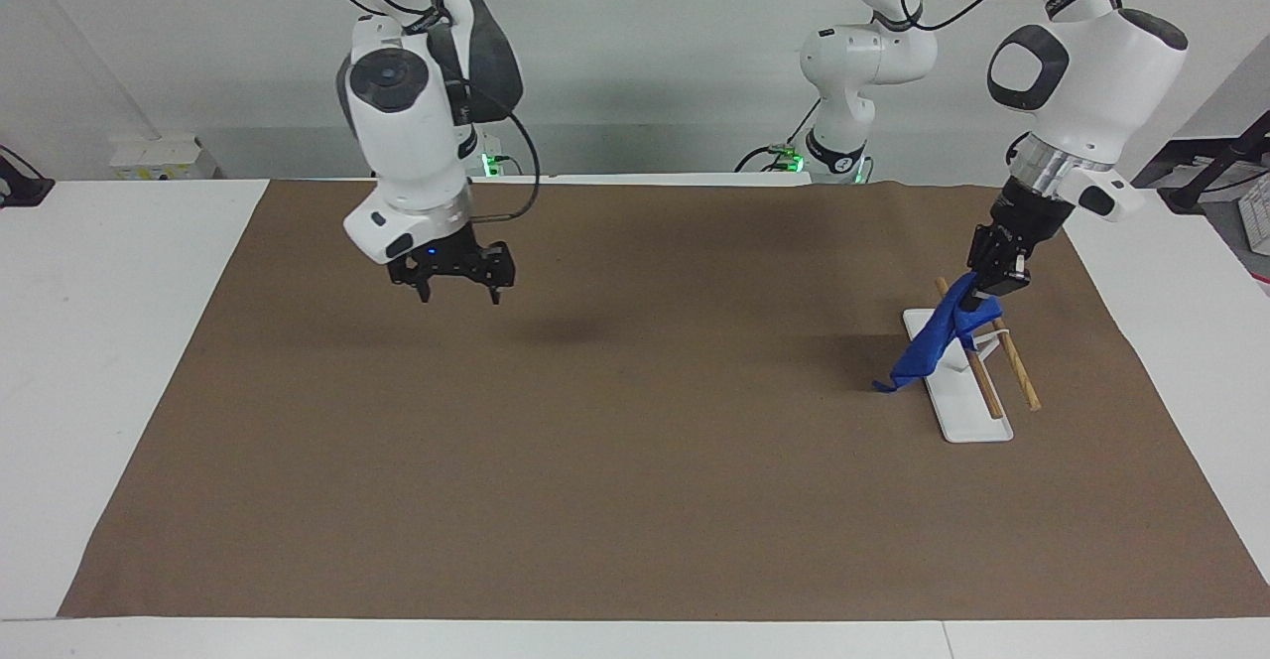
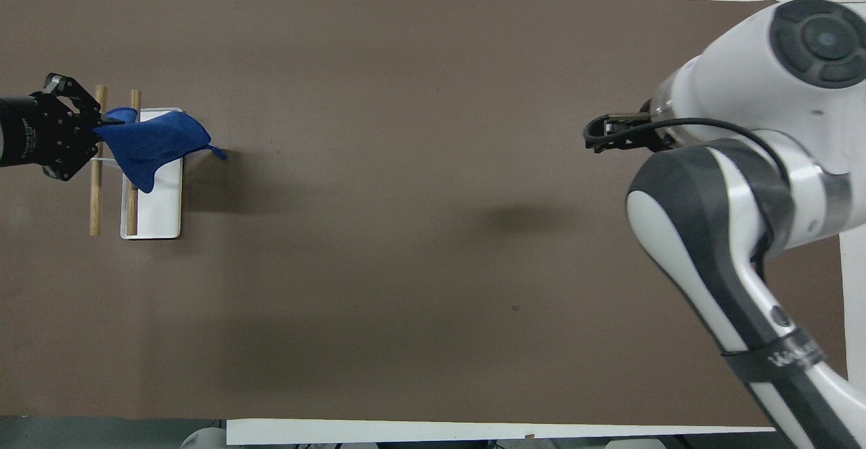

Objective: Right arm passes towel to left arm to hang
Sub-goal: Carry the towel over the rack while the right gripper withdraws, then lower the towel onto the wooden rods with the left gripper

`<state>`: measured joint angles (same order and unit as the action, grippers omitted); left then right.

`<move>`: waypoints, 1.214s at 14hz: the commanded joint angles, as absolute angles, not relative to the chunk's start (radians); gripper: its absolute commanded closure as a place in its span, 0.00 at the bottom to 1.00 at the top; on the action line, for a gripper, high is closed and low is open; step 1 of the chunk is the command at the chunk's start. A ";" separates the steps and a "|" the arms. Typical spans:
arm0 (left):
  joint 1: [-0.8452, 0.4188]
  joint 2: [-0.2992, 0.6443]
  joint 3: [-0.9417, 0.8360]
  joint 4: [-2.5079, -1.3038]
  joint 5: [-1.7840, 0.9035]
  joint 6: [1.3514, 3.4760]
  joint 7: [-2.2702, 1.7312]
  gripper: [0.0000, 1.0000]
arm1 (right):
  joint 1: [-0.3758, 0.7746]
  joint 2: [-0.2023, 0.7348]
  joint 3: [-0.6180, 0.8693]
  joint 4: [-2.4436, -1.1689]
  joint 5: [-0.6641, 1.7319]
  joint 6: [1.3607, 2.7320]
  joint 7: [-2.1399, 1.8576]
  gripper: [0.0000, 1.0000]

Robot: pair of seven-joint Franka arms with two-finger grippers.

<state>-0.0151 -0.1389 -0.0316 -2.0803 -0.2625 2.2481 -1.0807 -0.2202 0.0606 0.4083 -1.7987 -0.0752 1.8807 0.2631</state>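
The blue towel (image 1: pixel 931 343) hangs from one corner in my left gripper (image 1: pixel 984 294), which is shut on it above the rack. From above, the towel (image 2: pixel 154 140) spreads over one wooden rod (image 2: pixel 133 195) and the end of the white base (image 2: pixel 159 199) nearer the table's middle; whether it rests on the rod I cannot tell. Its loop tag (image 1: pixel 880 387) dangles just off the base. The left gripper (image 2: pixel 108 123) is over the rods. My right gripper (image 1: pixel 459 292) hangs open and holds nothing, over the mat toward the right arm's end. The arm mostly hides the right gripper (image 2: pixel 601 135) from above.
The rack has a white base (image 1: pixel 960 411) and two raised wooden rods (image 1: pixel 1020 373). A brown mat (image 1: pixel 635 461) covers most of the table.
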 commanded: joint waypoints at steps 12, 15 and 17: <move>0.106 -0.049 -0.026 -1.977 -0.273 2.335 -0.654 1.00 | -0.097 0.008 0.046 -1.660 -0.071 1.732 -0.051 0.00; 0.147 -0.049 -0.026 -1.980 -0.272 2.330 -0.605 1.00 | -0.049 0.009 -0.026 -1.658 -0.072 1.729 -0.095 0.00; 0.160 -0.048 -0.026 -1.994 -0.272 2.336 -0.604 1.00 | -0.049 0.012 -0.041 -1.649 -0.071 1.695 -0.155 0.00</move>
<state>0.1460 -0.0571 -0.0247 -1.9937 -0.2623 2.3247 -0.6316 -0.0564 0.0075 -0.0206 -1.6624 -0.0744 1.7249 -0.1036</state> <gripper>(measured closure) 0.978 0.000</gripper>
